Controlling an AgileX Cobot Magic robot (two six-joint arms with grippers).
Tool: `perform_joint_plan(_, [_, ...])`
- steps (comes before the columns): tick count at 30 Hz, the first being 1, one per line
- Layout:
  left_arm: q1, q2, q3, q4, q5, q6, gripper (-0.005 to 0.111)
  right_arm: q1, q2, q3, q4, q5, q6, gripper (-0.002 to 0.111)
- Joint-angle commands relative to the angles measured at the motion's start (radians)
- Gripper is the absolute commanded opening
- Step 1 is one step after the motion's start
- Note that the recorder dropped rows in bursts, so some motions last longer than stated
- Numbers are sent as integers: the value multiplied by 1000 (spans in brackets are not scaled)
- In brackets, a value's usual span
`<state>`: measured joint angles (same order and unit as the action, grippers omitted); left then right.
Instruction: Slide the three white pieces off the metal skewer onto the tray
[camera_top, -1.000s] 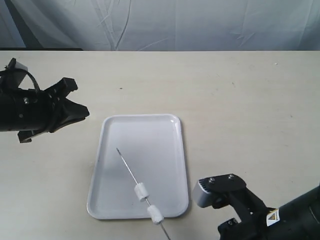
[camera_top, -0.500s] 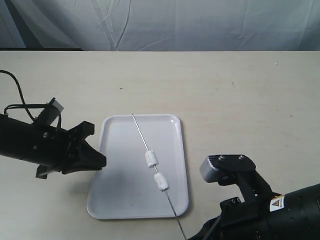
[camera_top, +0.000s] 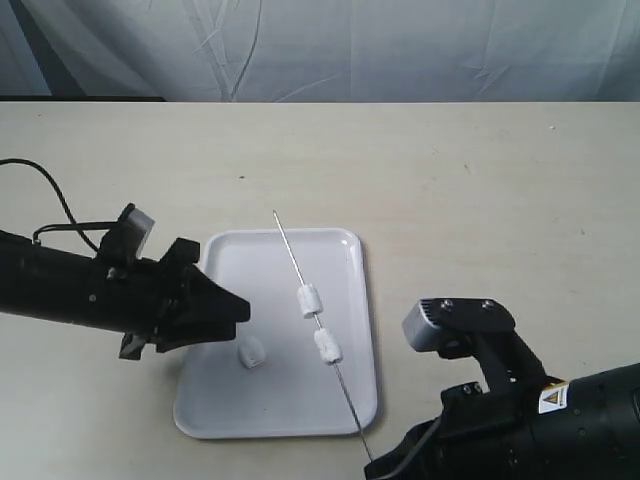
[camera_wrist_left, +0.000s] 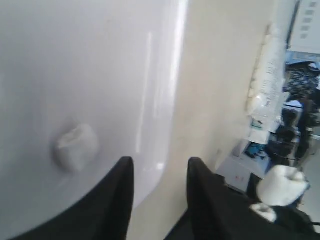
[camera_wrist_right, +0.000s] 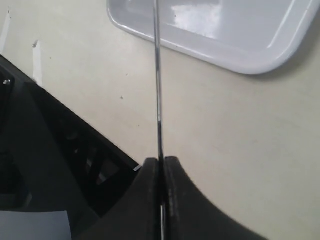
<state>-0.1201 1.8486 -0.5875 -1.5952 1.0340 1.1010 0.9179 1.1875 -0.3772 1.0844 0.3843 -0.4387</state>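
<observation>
The right claw (camera_top: 385, 466) is pressed together on the metal skewer (camera_top: 342, 390), pinching its blunt end just outside the near rim of the tray (camera_top: 366, 300). From those shut fingers (camera_wrist_right: 172, 172) the skewer's long axis runs straight out across the rim and slants away over the tray. Its pointed tip lies past the far rim, above bare table (camera_top: 450, 180). How high the tip stands I cannot tell.

About halfway from this claw to the tip, the nearer white piece (camera_top: 327, 346) and the farther white piece (camera_top: 308, 300) sit threaded on the rod, a small gap between them.

The left claw (camera_top: 235, 308) is spread, with nothing between its fingers (camera_wrist_left: 122, 200). It reaches in over the tray's left rim. The loose white piece (camera_top: 252, 353) lies on the tray floor just beside its tips, apart from the skewer. Between that piece and the rounded near corner, the tray floor is bare up to the low rim. Beyond both claws the table is open.
</observation>
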Motion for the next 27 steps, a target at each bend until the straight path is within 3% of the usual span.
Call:
perform_joint_plan(1, [-1,2,-30,-77,187,21,36,2,-8,3,24,-77,-3,-1])
perform_joint_plan(7, [-5,-11,-32,-76,187,-6,36,2,4,-7,73,-139,-3,-1])
perform_joint_plan(16, [-109,-11,-32,-149,187,36,36,2,114,-77,103,-99,-3,-1])
perform_joint_plan(27, [-110,-11,-43,-149,187,81,36,2,152,-99,138,-35,-14,-1])
